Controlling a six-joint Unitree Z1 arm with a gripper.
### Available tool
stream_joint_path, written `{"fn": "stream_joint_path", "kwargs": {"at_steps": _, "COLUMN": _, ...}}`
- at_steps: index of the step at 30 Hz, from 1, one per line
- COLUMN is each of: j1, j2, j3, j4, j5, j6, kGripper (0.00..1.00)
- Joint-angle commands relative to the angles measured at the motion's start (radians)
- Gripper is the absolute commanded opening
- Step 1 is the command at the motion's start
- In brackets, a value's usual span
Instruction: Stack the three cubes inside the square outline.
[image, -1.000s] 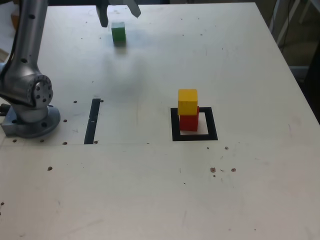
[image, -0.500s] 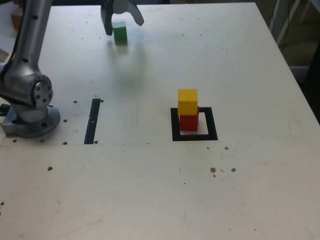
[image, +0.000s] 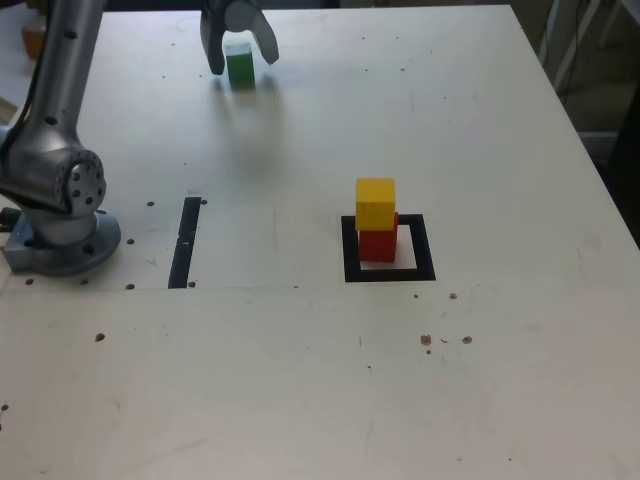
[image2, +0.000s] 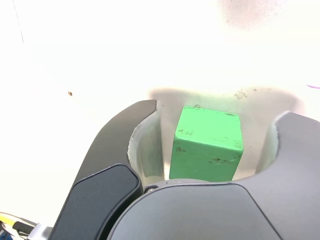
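Standing inside the square outline (image: 389, 273), the yellow cube (image: 375, 203) sits on the red cube (image: 377, 244), slightly off-centre. Well beyond that outline, toward the table's (image: 500, 380) far edge, the gripper (image: 239, 55) straddles the green cube (image: 239, 66) with jaws spread, gaps visible on both sides. The cube is plain, matte, scuffed and roughly equal-sided.

You had three cubes on the table (image: 480, 400): one green cube (image: 239, 66), one yellow cube (image: 375, 203), one red cube (image: 377, 245). One square outline (image: 350, 250), one black strip (image: 185, 242).
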Motion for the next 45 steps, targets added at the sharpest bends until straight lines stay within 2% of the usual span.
{"fn": "stream_joint_path", "kwargs": {"at_steps": 1, "j1": 0.006, "j2": 0.012, "j3": -0.008, "j4": 0.003, "j5": -0.006, "j6": 0.000, "kGripper": 0.49}}
{"fn": "stream_joint_path", "kwargs": {"at_steps": 6, "j1": 0.009, "j2": 0.016, "j3": -0.026, "j4": 0.013, "j5": -0.027, "j6": 0.000, "kGripper": 0.34}}
{"fn": "stream_joint_path", "kwargs": {"at_steps": 15, "j1": 0.009, "j2": -0.012, "j3": -0.045, "j4": 0.055, "j5": -0.060, "j6": 0.000, "kGripper": 0.21}}
{"fn": "stream_joint_path", "kwargs": {"at_steps": 25, "j1": 0.006, "j2": -0.018, "j3": -0.031, "j4": 0.064, "j5": -0.081, "j6": 0.001, "kGripper": 0.07}}
{"fn": "stream_joint_path", "kwargs": {"at_steps": 31, "j1": -0.001, "j2": -0.025, "j3": -0.036, "j4": 0.062, "j5": -0.087, "j6": 0.001, "kGripper": 0.02}}
{"fn": "stream_joint_path", "kwargs": {"at_steps": 35, "j1": -0.014, "j2": -0.053, "j3": -0.047, "j4": 0.078, "j5": -0.114, "j6": 0.001, "kGripper": 0.01}}
{"fn": "stream_joint_path", "kwargs": {"at_steps": 39, "j1": -0.050, "j2": -0.116, "j3": -0.082, "j4": 0.117, "j5": -0.145, "j6": -0.005, "kGripper": 0.01}}
{"fn": "stream_joint_path", "kwargs": {"at_steps": 45, "j1": -0.153, "j2": -0.250, "j3": -0.135, "j4": 0.205, "j5": -0.153, "j6": -0.032, "kGripper": 0.01}}
